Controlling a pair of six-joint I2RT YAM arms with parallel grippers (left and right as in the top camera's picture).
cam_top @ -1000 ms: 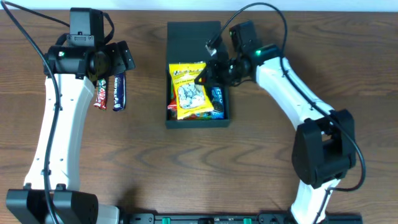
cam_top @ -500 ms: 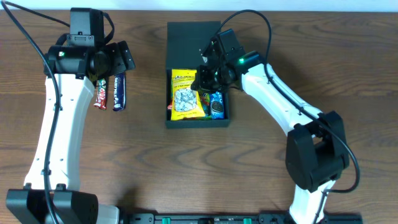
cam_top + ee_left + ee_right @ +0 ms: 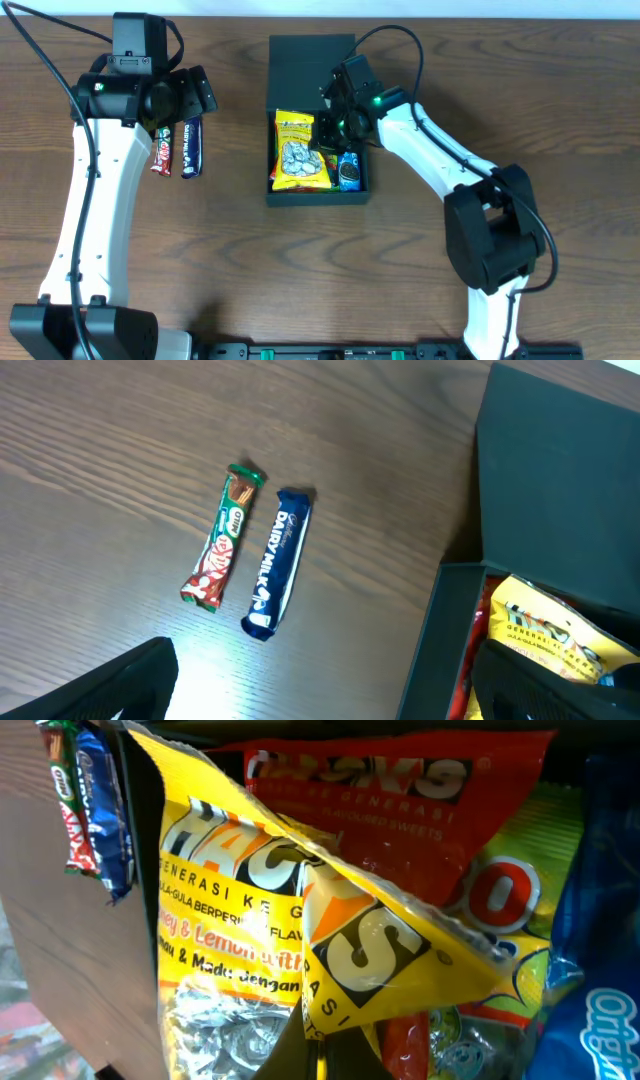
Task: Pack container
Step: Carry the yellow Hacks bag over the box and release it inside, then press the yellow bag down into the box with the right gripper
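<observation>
The dark teal container point(image 3: 285, 196) stands at the table's middle with its flap lid point(image 3: 308, 60) laid open behind it. In it lie a yellow candy bag point(image 3: 300, 150), a red packet and a blue cookie packet point(image 3: 349, 168). My right gripper point(image 3: 328, 138) is down in the box, shut on the yellow bag's edge point(image 3: 395, 950). My left gripper point(image 3: 180, 110) hangs open and empty above a red-green bar point(image 3: 161, 151) and a blue chocolate bar point(image 3: 191, 148) on the table, also in the left wrist view point(image 3: 223, 536) point(image 3: 277, 560).
The box's left wall point(image 3: 440, 640) shows at the right of the left wrist view. Bare wooden table point(image 3: 220, 260) lies in front of the box and on both sides. The two arm bases stand at the front corners.
My right gripper has moved left and down into the box with the yellow bag, which now lies further left and flatter. The left arm has not moved.
</observation>
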